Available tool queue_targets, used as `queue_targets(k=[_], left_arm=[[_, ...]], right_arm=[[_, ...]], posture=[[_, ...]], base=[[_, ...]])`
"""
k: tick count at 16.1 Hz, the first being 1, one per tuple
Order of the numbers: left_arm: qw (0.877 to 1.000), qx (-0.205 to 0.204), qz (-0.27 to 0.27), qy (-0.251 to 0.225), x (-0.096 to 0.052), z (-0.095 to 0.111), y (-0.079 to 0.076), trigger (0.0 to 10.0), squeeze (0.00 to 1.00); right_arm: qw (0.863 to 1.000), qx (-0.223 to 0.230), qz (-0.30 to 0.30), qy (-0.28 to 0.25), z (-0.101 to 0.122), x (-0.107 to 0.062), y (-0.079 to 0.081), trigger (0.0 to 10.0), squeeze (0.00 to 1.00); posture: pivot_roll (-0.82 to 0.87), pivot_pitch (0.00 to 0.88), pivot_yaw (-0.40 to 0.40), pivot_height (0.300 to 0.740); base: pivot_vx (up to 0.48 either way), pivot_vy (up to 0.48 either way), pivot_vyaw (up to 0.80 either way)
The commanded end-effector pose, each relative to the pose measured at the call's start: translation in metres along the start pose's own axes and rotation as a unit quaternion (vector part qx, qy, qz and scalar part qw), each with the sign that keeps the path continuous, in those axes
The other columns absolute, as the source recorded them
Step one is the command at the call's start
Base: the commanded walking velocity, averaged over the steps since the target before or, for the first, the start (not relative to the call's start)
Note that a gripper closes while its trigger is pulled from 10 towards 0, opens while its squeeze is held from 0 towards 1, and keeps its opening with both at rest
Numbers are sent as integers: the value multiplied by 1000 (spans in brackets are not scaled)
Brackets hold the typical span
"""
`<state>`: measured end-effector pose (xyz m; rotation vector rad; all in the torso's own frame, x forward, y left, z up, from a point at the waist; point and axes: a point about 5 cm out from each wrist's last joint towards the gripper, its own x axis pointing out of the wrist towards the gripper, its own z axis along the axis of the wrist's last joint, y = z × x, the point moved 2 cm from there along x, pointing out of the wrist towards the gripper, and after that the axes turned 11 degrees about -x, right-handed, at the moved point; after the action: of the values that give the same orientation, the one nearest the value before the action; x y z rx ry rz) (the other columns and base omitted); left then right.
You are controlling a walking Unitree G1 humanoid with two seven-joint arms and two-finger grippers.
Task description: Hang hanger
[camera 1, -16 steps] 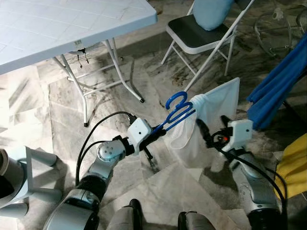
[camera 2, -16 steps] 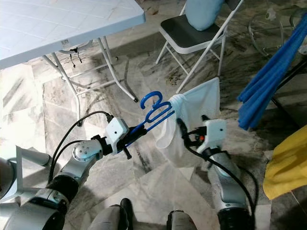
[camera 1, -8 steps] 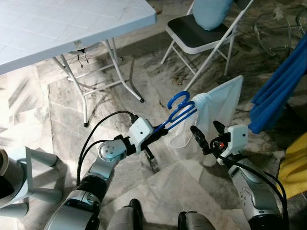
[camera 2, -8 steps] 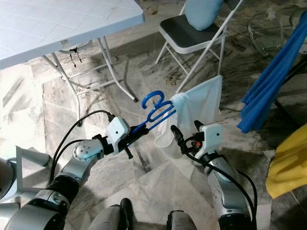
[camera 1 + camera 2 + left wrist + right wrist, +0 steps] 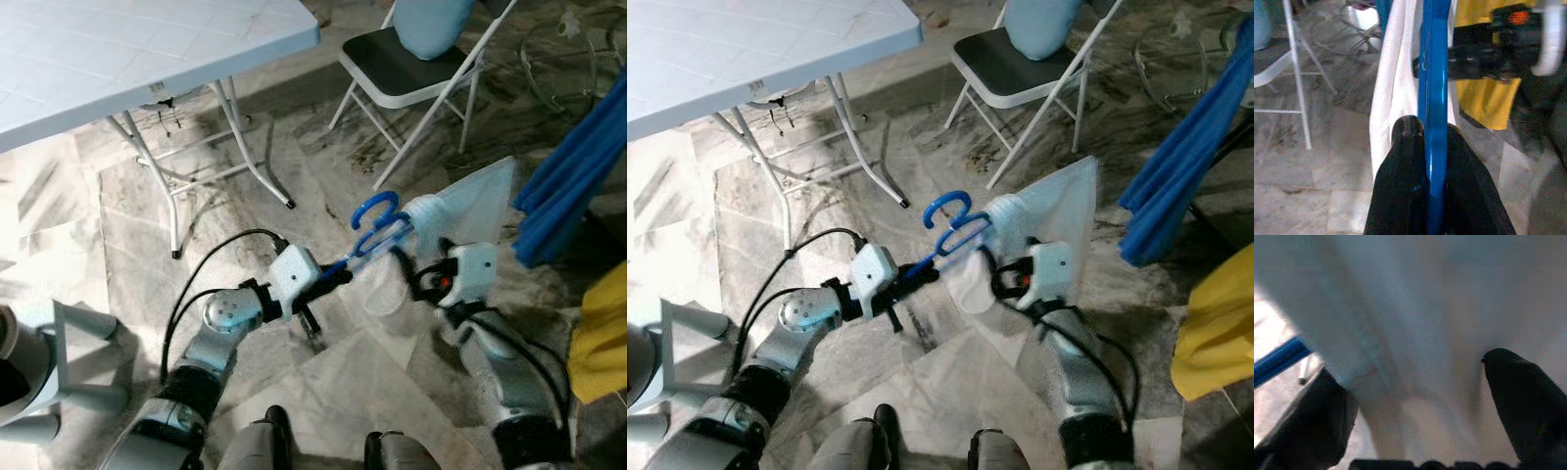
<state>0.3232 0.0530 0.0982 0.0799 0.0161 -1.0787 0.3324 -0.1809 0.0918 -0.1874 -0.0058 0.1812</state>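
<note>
A blue hanger (image 5: 377, 223) with a white cloth (image 5: 472, 204) draped on it is held low over the marble floor. My left gripper (image 5: 335, 277) is shut on the hanger's straight end; in the left wrist view the blue bar (image 5: 1433, 73) runs between the black fingers (image 5: 1403, 166). My right gripper (image 5: 411, 266) is up against the cloth just beyond the hanger's hook. In the right wrist view its fingers (image 5: 1523, 396) stand wide apart with the white cloth (image 5: 1415, 323) between them, and a bit of the blue hanger (image 5: 1278, 360) shows at the side.
A white folding table (image 5: 147, 49) stands at the back left. A folding chair (image 5: 411, 76) with a light blue cushion (image 5: 431, 24) is behind the hanger. Blue fabric (image 5: 578, 166) and yellow fabric (image 5: 602, 333) hang at the right.
My right gripper has barely moved and now has the cloth between its open fingers. The left gripper and hanger shifted slightly right, and the cloth swung up to the right.
</note>
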Motion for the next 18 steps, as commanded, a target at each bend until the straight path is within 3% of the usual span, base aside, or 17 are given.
queue_targets(k=[1, 2, 6, 13, 18], left_arm=[[1000, 12, -14, -17, 0, 8, -4, 0, 0], [999, 30, -23, -13, -1, 10, -5, 0, 0], [998, 46, -38, -1, -2, 10, -8, 0, 0], [995, 74, -9, 69, -5, -4, 0, 0, 0], [993, 80, 11, 91, -7, -11, 5, 0, 0]], right_arm=[[999, -13, -42, 15, -7, -3, -15, 0, 0], [997, -27, -72, 24, -9, -8, -33, 0, 0], [990, -40, -135, 19, -6, -20, -70, 0, 0], [983, -65, -170, -16, 10, -33, -88, 0, 0], [975, -84, -203, -38, 27, -31, -100, 0, 0]], posture=[[-91, 225, 97, 740], [-90, 227, 93, 740], [-100, 226, 99, 740], [-121, 228, 105, 740], [-126, 219, 101, 740]], base=[[0, 0, 0], [0, 0, 0], [0, 0, 0], [0, 0, 0], [0, 0, 0]])
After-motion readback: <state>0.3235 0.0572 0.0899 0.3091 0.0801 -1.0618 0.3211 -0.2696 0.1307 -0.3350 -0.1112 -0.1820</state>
